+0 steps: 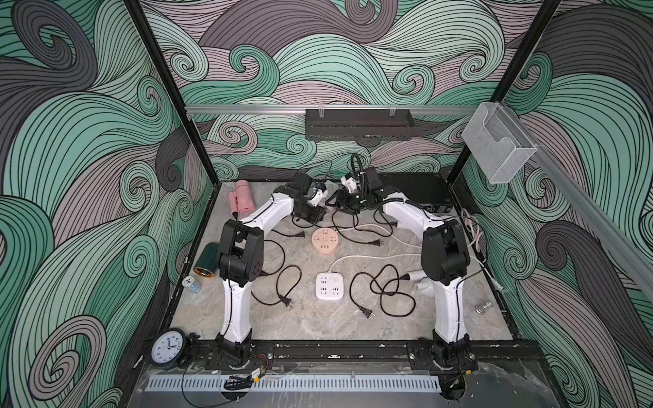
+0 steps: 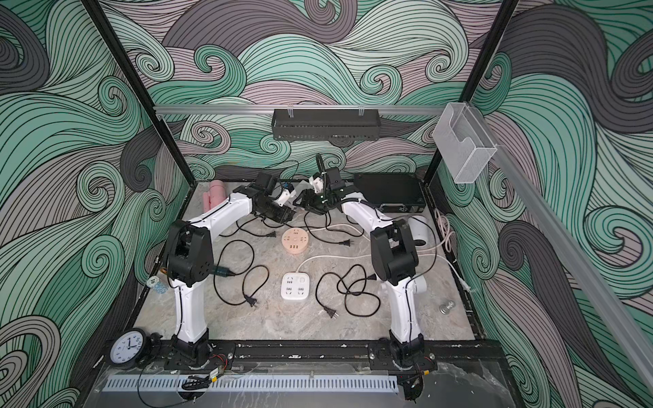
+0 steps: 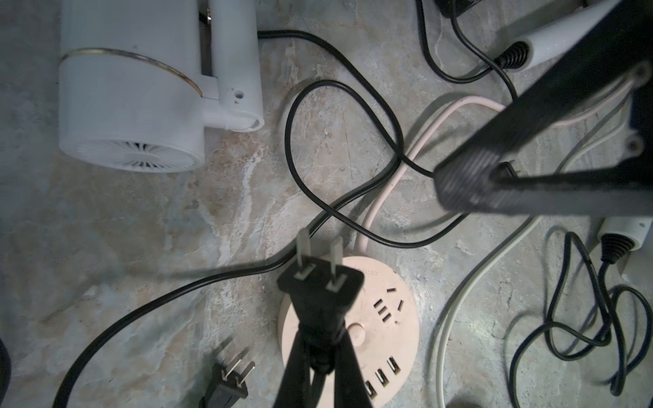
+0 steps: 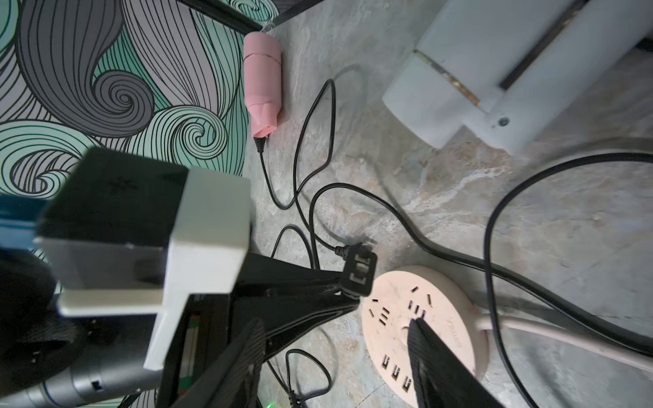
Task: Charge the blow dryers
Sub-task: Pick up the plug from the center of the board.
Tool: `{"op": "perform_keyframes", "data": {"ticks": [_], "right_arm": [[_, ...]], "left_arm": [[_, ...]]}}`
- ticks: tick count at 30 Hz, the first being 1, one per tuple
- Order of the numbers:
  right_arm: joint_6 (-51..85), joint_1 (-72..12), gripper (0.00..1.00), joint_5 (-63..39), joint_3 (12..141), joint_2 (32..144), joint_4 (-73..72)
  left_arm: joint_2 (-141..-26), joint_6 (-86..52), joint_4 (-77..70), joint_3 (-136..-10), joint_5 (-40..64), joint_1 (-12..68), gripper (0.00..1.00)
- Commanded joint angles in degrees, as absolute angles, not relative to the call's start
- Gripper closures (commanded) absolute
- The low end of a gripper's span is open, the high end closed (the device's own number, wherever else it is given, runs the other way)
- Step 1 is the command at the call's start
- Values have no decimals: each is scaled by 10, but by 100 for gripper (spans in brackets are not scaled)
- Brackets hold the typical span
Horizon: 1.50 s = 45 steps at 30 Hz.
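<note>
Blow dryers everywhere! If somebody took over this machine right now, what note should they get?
Left pincer: shut on a black plug, prongs out, by the round peach hub.
Right pincer: open, empty, over that hub.
Dryers: pink dryer far left corner; green dryer left edge; one white dryer at the back, two more on the right.
Done: nothing plugged in yet.
Left: seat the held plug, then the four loose plugs; the white socket block is free too.
</note>
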<state>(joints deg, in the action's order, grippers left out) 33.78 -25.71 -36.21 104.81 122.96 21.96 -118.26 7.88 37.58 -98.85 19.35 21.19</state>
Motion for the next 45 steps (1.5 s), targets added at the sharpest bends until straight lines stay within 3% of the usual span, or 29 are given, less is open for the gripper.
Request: {"op": "perform_keyframes", "data": {"ticks": [1, 9, 23, 28, 45], "right_arm": [[355, -268, 36, -377, 1080, 1252, 248], [354, -271, 40, -365, 1082, 1271, 250], [385, -272, 59, -396, 1079, 1299, 212], [388, -275, 61, -403, 1080, 1301, 209], [408, -276, 88, -434, 1080, 1317, 172]], "left_arm": [[-1160, 76, 357, -991, 202, 215, 100], [-1156, 78, 356, -988, 199, 216, 100], [-1157, 80, 359, -988, 195, 216, 100], [-1162, 83, 365, -991, 191, 217, 99], [-1167, 92, 387, -1003, 184, 220, 97]]}}
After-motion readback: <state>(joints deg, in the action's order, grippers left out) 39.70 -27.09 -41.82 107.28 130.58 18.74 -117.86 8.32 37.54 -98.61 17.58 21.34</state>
